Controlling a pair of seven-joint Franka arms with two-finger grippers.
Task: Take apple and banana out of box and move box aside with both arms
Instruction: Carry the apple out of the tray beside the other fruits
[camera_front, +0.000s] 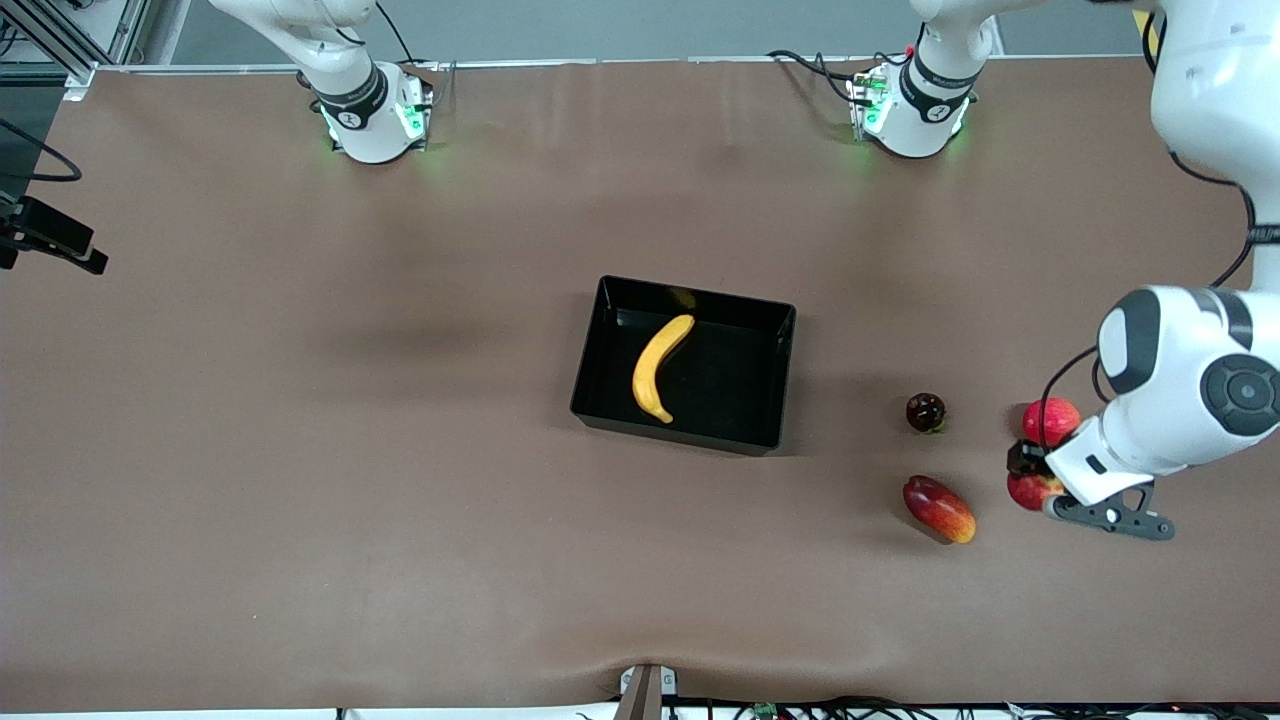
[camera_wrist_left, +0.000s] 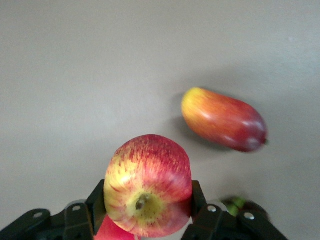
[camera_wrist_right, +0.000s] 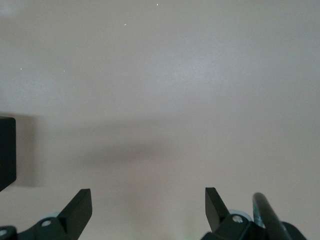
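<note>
The yellow banana (camera_front: 660, 368) lies in the black box (camera_front: 775, 385) at mid-table. My left gripper (camera_front: 1025, 465) is shut on the red apple with yellow streaks (camera_front: 1035, 490), over the table toward the left arm's end. In the left wrist view the apple (camera_wrist_left: 148, 182) fills the gap of the gripper (camera_wrist_left: 148, 202), with a black finger (camera_wrist_left: 96, 200) against each side. My right gripper (camera_wrist_right: 148, 200) is open and empty over bare table; its fingers show at the far left edge of the front view.
An oblong red-yellow mango (camera_front: 940, 509) (camera_wrist_left: 223, 119) and a small dark maroon fruit (camera_front: 925, 411) lie between the box and my left gripper. Another round red fruit (camera_front: 1052, 418) sits right by the left hand. A box corner (camera_wrist_right: 6, 150) shows in the right wrist view.
</note>
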